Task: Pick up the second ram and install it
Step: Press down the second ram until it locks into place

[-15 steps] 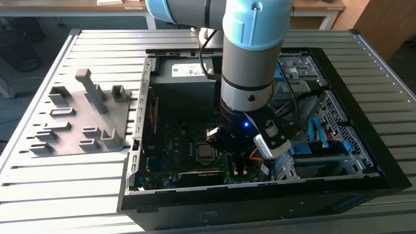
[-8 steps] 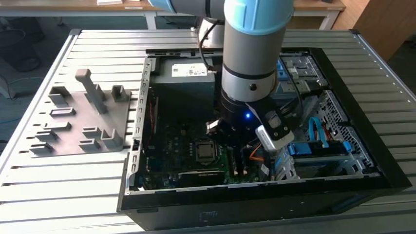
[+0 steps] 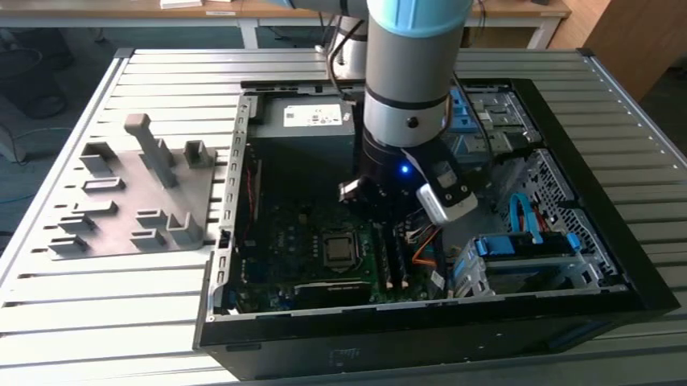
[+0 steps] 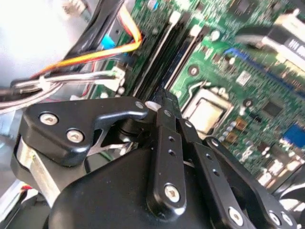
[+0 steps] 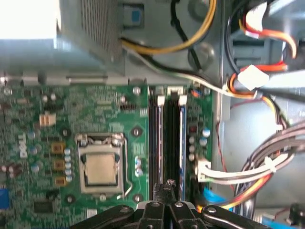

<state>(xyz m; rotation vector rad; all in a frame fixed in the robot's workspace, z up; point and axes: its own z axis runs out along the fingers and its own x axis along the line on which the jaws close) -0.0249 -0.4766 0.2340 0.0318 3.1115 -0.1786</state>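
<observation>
The second ram [image 5: 182, 138] lies seated lengthwise in its slot [image 5: 171, 138].

Daylight blows out the grey metal near the motherboard [image 5: 109, 138]; close-up gripper [image 4: 164, 102] linkage looks soft, case interior dim.

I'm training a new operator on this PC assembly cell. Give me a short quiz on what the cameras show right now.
1. True or false: the grey fixture plate lies inside the computer case.
2. In the first wrist view, the gripper is directly above: A) the memory slots; B) the processor socket; C) the grey fixture plate.
3. What colour is the motherboard?

Key:
1. False. It lies on the slatted table, to the exterior view's left of the case.
2. A
3. Green
</observation>
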